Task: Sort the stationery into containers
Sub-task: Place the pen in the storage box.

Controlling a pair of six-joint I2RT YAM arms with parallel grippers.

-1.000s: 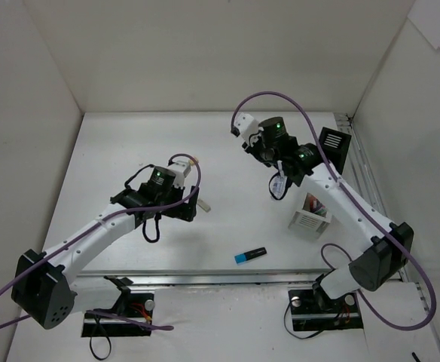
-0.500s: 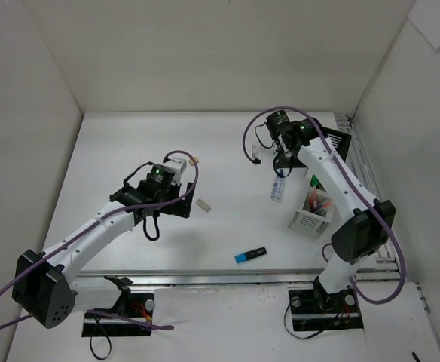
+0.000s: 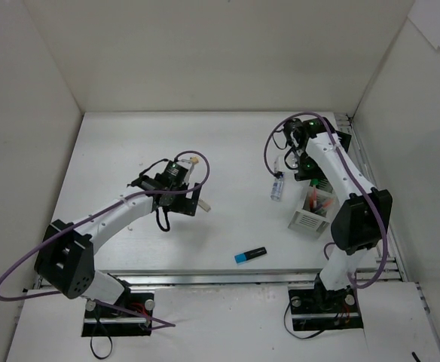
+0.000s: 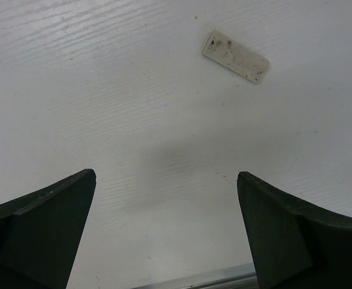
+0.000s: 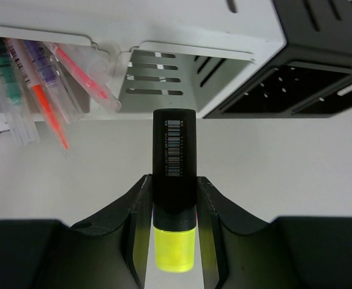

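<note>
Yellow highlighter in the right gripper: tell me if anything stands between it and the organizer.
Nothing visible does. The right gripper is shut on the yellow highlighter, its dark end pointing at a white section of the organizer. Only bare table lies between them; the pens sit in the neighbouring white section, off that line.

The tool clamps a yellow highlighter before the slotted organizer holding pens.

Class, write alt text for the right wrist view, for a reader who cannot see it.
The right gripper clamps a black-barrelled yellow highlighter, barcode up, pointing at a desk organizer ahead. The white section at the picture's left holds several pens; the black section is at the right.
</note>
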